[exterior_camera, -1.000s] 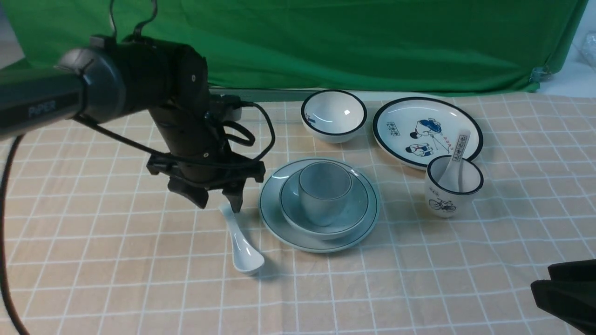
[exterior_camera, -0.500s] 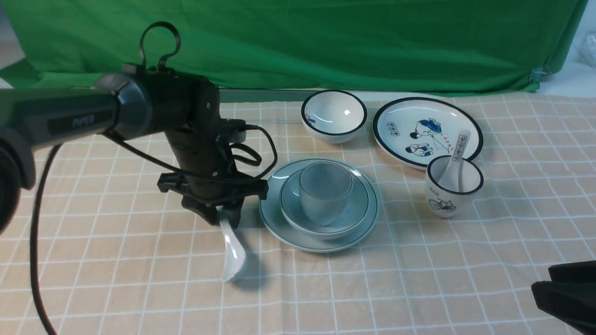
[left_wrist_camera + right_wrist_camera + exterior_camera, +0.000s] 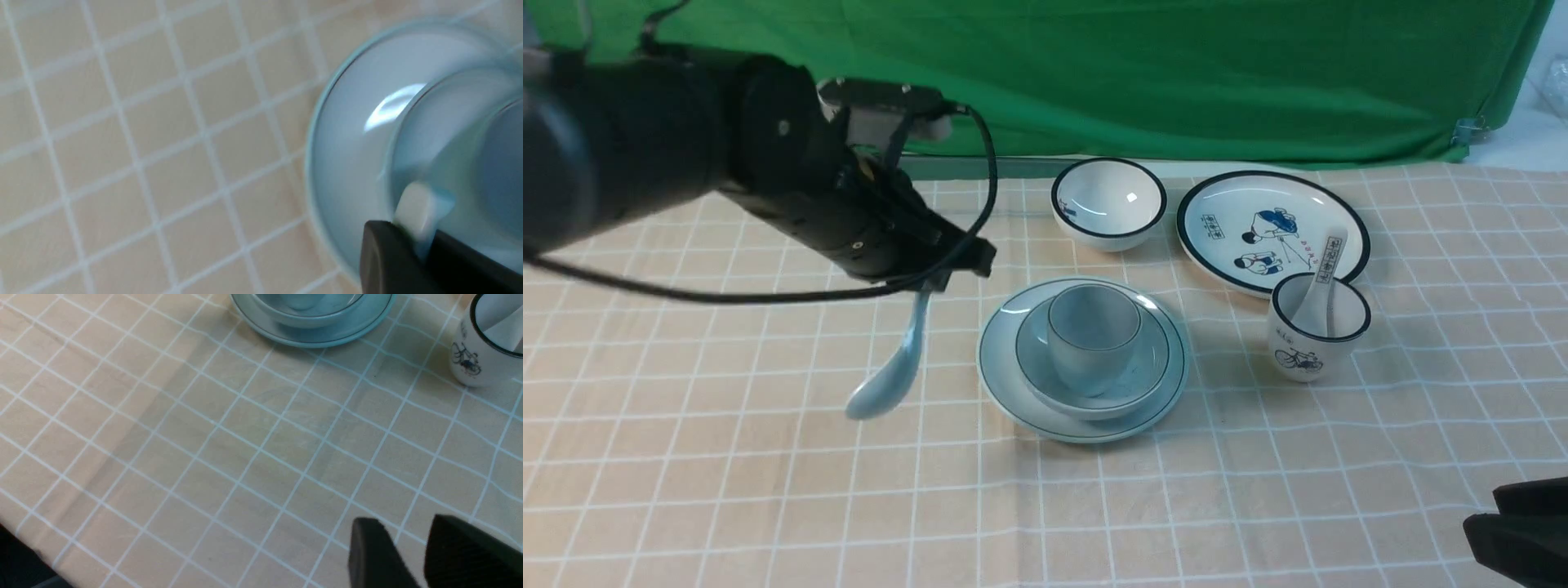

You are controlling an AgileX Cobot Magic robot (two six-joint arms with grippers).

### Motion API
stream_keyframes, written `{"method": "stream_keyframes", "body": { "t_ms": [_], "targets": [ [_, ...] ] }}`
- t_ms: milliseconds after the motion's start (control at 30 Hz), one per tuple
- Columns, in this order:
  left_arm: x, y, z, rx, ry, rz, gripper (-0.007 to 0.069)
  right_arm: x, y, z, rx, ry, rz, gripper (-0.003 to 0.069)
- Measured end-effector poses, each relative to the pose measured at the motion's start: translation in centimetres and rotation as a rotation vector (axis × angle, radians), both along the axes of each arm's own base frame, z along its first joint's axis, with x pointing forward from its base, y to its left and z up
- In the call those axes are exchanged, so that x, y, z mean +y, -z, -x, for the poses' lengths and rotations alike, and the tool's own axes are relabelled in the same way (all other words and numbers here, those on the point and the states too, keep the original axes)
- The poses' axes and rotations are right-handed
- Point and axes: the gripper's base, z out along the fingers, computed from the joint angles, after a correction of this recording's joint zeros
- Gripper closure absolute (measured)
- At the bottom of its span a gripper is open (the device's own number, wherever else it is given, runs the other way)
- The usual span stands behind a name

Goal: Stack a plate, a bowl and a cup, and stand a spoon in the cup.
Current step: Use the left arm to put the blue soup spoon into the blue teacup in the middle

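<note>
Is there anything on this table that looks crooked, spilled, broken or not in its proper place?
Nothing is spilled or broken. Only the plain white spoon is off the table: it hangs slanted, scoop downward, from the left gripper, beside the neatly stacked plate, bowl and cup.

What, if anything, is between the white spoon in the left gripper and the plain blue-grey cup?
Only the left rims of the plate and bowl. The spoon hangs in the air from the left gripper, to the left of the cup, whose mouth is open and empty.
</note>
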Motion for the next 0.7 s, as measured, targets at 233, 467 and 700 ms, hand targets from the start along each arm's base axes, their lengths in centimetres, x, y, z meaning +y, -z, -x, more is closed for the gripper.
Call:
{"method": "stream_keyframes", "body": {
  "t_ms": [233, 467, 700],
  "targets": [
    [-3.3, 0.1, 4.8, -0.6, 0.041, 0.249, 0.0587, 0.1, -0.1, -0.1, -0.011, -0.001, -0.009, 0.0421],
    [-6.8, 2.0, 5.1, -0.85, 0.248, 0.378, 0.0587, 0.1, -0.1, -0.1, -0.012, -0.001, -0.01, 0.0421],
    [-6.9, 5.2, 2.3, -0.766, 0.217, 0.432, 0.0587, 0.0, 0.0, 0.0, -0.003, 0.001, -0.004, 0.0421]
  ]
}}
